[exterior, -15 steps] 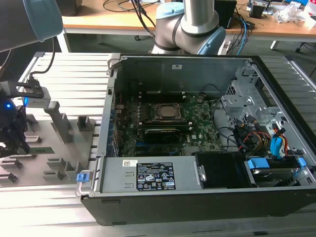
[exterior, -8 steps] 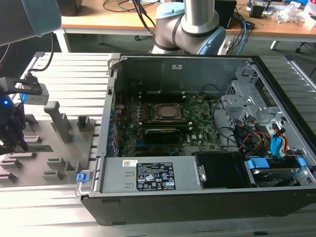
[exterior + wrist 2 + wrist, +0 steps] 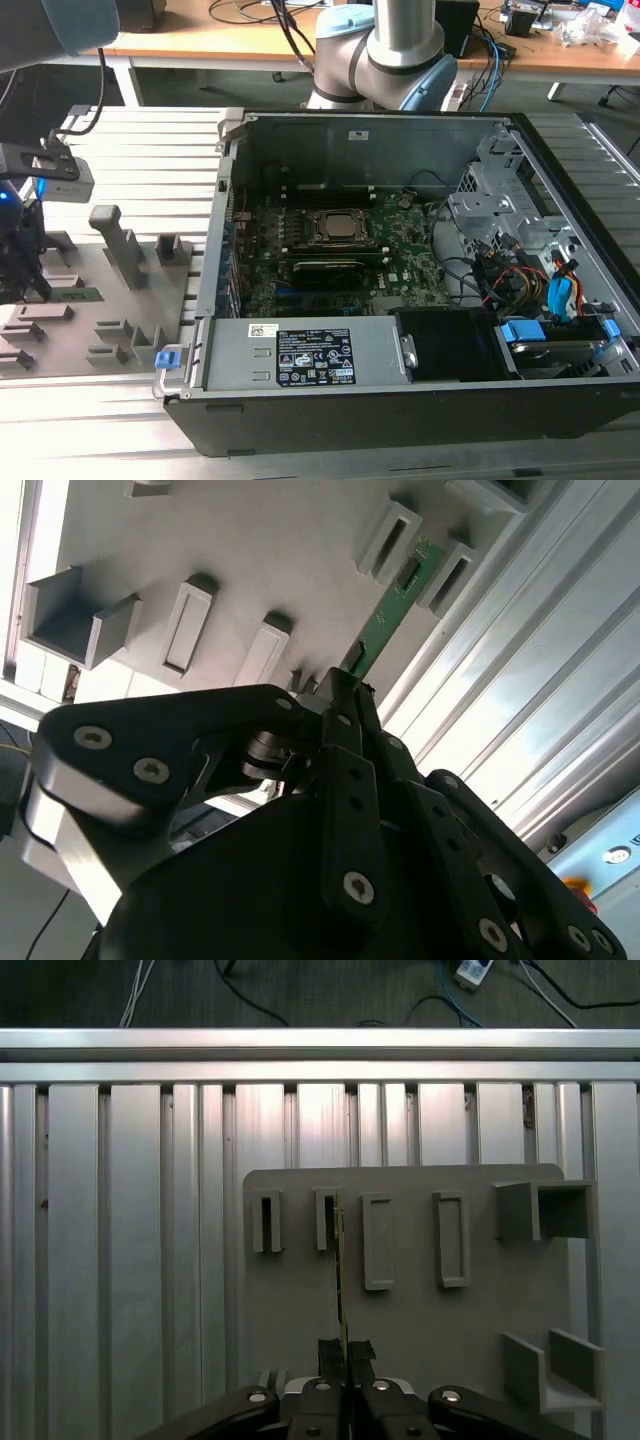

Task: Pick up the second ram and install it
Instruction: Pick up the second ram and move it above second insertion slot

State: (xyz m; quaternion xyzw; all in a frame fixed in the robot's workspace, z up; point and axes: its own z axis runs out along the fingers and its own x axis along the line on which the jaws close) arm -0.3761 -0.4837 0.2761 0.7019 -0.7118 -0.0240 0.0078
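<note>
While the black fingers (image 3: 329,1353) squeeze narrow, the gripper (image 3: 345,1352) grips one end of the second ram (image 3: 386,618), a long thin green circuit-board stick.
Stick's far end sits between raised slot holders on the flat grey fixture plate (image 3: 420,1330). Plate lies on the ribbed aluminium table (image 3: 130,1260), right beside the open black computer case (image 3: 400,425).
</note>
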